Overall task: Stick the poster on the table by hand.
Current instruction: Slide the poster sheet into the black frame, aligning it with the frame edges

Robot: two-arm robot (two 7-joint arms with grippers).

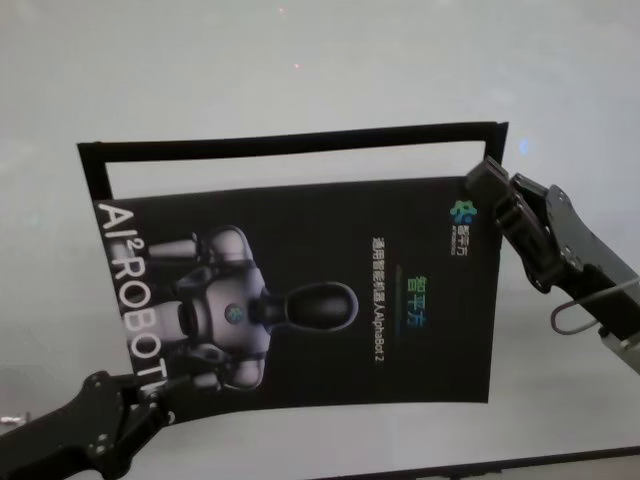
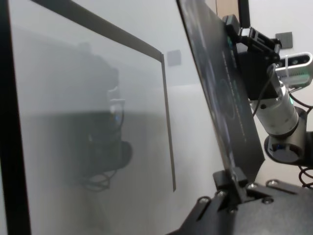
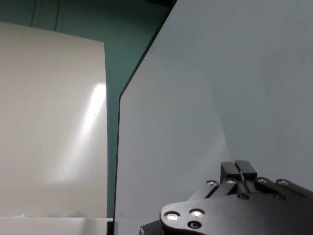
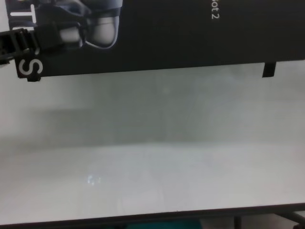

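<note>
The poster [image 1: 330, 290], a black sheet printed with a white-grey robot and big white letters (small "AlphaBot 2" text too), is held lifted and tilted above the white table [image 1: 320, 80], spanning the view's 9-to-3 o'clock.

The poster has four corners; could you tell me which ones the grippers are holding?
The left gripper grips the poster at its near left corner by the big white letters; the right gripper grips the far right corner by the logo. The other two are free.
</note>
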